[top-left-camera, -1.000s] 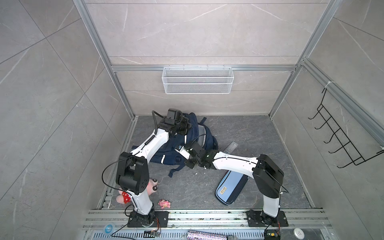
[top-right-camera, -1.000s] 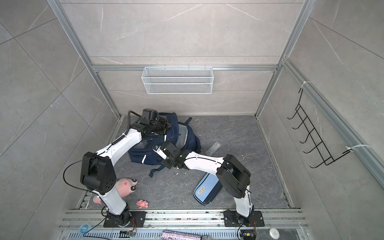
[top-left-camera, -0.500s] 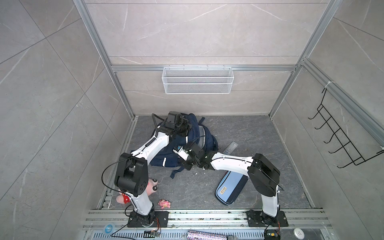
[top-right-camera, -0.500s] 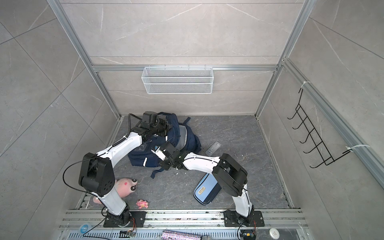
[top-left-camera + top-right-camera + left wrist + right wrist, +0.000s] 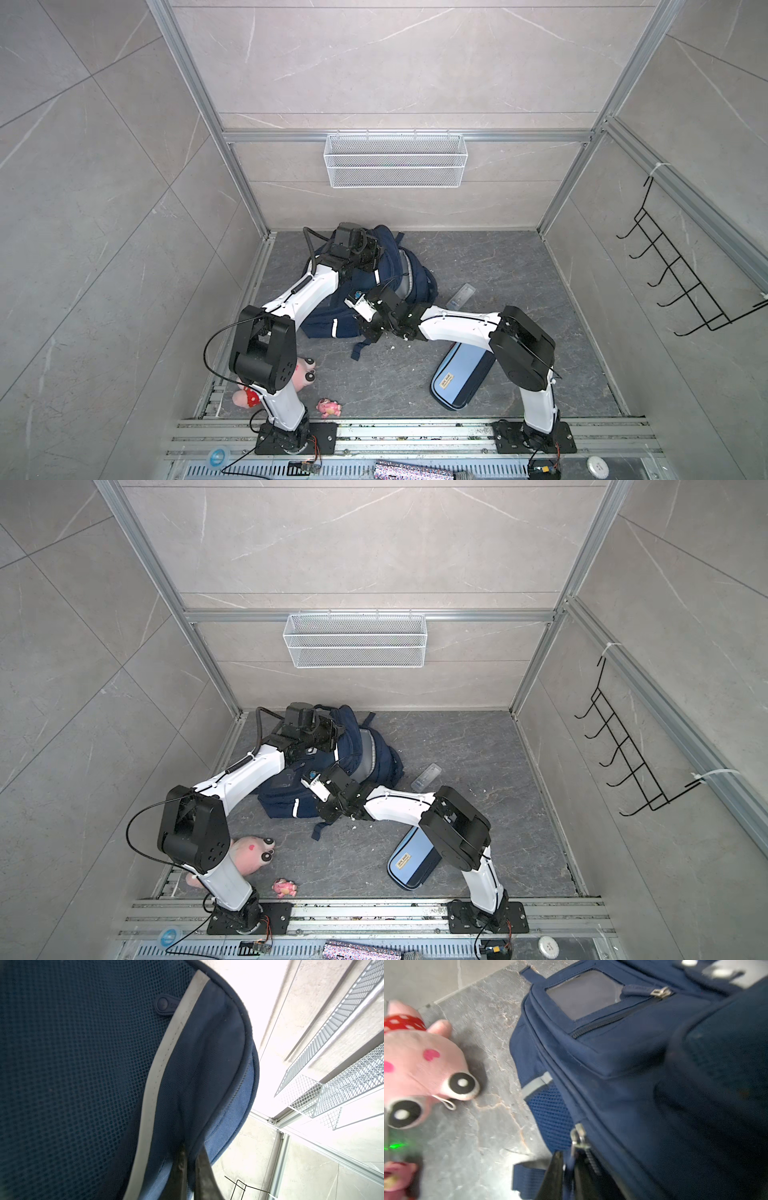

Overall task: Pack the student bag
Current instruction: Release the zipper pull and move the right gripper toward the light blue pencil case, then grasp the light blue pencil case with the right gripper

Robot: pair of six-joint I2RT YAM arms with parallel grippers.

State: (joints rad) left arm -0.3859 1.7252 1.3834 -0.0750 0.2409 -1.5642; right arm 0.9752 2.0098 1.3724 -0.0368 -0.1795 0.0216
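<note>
Two claws, both on the student bag.

Left gripper: fingers pressed together on the bag's piped rim, with a fold of navy fabric pinched between them. A white stripe runs up from the grip, with a mesh panel beyond it. In both top views this claw sits at the end of the bag nearest the back wall.

Right gripper: fingers a narrow gap apart, tips right at a metal zip pull on the bag's side seam, just beside the mesh side pocket. The view is blurred, so I cannot tell whether the pull or the fabric is pinched or merely touched. In both top views this claw is on the bag's robot-side flank.

The bag lies on the grey floor.

- Pink plush toy: near the bag's lower corner, apart from it.
- Small pink figure: farther from the bag than the plush.
- Light-blue pencil case: well apart from the bag, under the right arm.
- Clear flat item: near the bag, not touching.
- Wire basket: on the wall above the bag.
</note>
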